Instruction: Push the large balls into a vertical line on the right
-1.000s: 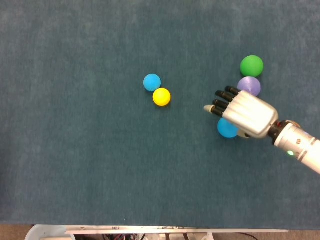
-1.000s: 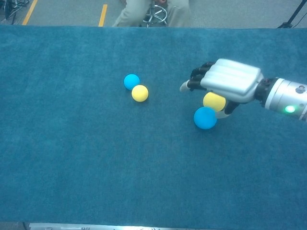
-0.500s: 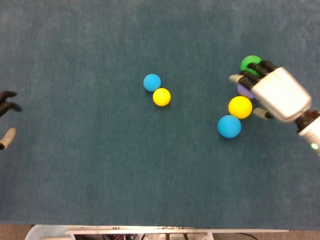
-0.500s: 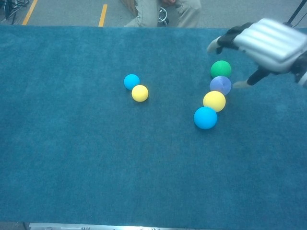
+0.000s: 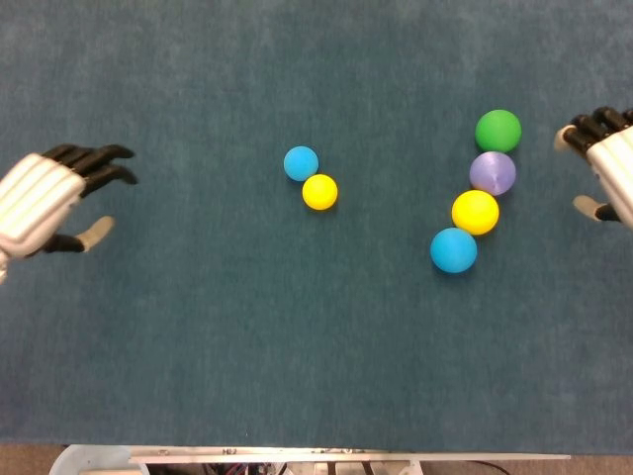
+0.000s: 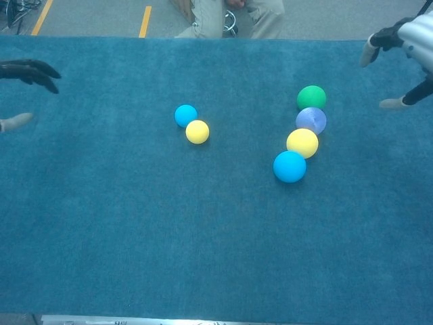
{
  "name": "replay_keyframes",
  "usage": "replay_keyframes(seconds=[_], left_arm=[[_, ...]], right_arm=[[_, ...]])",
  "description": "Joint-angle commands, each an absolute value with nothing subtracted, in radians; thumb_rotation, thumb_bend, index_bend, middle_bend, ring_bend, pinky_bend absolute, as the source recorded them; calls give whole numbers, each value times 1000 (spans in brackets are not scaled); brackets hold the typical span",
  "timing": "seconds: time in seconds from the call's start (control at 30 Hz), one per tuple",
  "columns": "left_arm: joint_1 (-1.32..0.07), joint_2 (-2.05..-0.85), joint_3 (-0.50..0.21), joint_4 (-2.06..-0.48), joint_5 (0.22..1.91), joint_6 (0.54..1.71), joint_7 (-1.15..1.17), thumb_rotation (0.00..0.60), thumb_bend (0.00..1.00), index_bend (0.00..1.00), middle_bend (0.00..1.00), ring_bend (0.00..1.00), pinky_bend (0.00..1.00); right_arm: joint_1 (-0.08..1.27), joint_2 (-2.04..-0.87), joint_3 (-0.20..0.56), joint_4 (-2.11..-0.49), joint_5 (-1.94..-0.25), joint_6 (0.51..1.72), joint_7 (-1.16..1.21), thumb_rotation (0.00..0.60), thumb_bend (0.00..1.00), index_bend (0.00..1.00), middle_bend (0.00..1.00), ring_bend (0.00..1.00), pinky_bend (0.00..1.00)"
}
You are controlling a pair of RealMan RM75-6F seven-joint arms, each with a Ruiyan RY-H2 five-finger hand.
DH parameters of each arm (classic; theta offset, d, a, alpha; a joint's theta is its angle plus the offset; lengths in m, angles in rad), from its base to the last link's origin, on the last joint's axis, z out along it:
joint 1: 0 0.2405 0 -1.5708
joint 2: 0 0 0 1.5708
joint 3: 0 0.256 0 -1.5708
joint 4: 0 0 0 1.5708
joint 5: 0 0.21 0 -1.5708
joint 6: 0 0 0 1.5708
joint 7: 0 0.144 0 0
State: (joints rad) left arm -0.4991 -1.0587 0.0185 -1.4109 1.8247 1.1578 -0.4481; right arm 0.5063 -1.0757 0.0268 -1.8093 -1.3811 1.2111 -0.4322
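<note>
Bench (image 5: 198,346) surface: dark teal, short-napped carpet-like cloth, matte and finely fuzzy.

Landmark: large green ball (image 5: 497,131), smooth, matte, round, at the far right of the cloth. Directly below it and touching sits the large purple ball (image 5: 493,173), with a paler, slightly mottled sheen. Below and a little left of that, touching, is the large yellow ball (image 5: 476,212). The large blue ball (image 5: 454,250) lies lowest, further left again, touching the yellow one. The four make a chain that runs straight at the top and bends leftward toward the bottom, so it is not quite vertical.

Well to the left of the green ball, near mid-cloth, is a pair of smaller spheres: small blue ball (image 5: 301,163) with small yellow ball (image 5: 319,192) touching it at the lower right. Both smooth.

Right robot hand (image 5: 605,163): just right of the green ball, at the frame edge, clear of all balls. Ribbed silver back, black fingers spread, pale thumb tip apart; released, holding nothing.

Left robot hand (image 5: 49,198): far left of the green ball, at the opposite edge of the cloth. Same silver shell, black fingers extended and apart; released, empty.
</note>
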Motion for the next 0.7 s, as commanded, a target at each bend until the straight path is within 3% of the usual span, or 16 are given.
replay_keyframes(seconds=[0.03,0.4,0.7], left_arm=[[-538,-1083,12,-1399,1832,1132,-452,600,399,257,167,226,247],[-677,-1159,7,-1383,1809,992,-436,600,399,174,100,158,216],[-692,-1157,16,-1405,1759,981,-390,600,399,147,72,120,189]], right_arm=[[495,-1068,28,-1806,-1381,1217,-422,600,42,408,421,342,461],[472,-1067,39,-1790,-1385,1212,-401,600,42,408,421,344,461],[599,-1094,65,-1810,-1365,1003,-479,600,42,379,421,345,465]])
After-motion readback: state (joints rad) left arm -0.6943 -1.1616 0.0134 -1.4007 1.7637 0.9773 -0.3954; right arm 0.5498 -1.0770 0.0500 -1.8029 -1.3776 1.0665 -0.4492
